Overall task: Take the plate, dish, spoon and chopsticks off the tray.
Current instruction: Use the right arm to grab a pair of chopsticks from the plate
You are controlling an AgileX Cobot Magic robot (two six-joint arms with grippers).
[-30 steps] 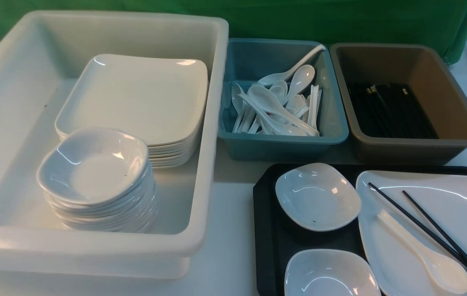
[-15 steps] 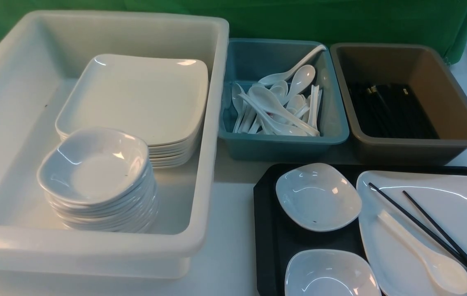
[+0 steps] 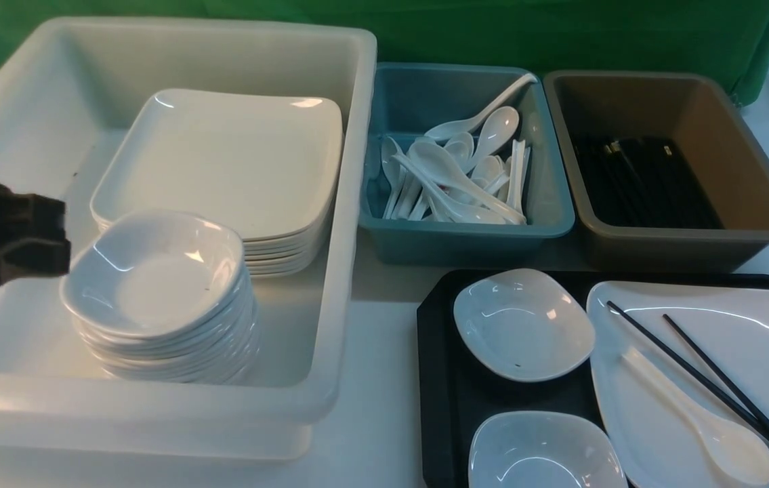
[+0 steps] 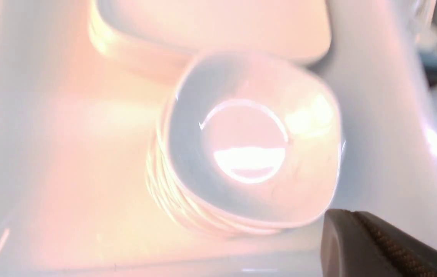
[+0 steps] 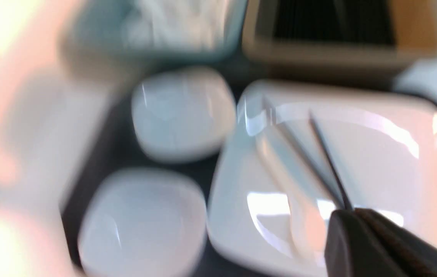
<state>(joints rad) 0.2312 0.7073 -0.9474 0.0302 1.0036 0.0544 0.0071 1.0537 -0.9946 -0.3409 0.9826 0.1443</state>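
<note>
1. Fingers of the left arm (image 4: 351, 213) and right arm (image 5: 353, 211) are pressed together, partly cut off at lower right of the wrist views.
2. Chopsticks (image 3: 702, 381), cropped at front-view lower right, appear near the right fingers.

Seen from the front camera, one black clipped-corner plastic tray (image 3: 442, 407) is found at four o'clock. On it are counted two small squarish glossy white dishes (image 3: 523, 325), one large rounded-rectangular white plate (image 3: 750, 325), one long-handled white soup spoon (image 3: 736, 447) and two thin black chopsticks (image 3: 689, 379). Two smaller tubs, one blue-green plastic (image 3: 465, 244) and one brown plastic (image 3: 682, 234), are placed toward one o'clock.
</note>
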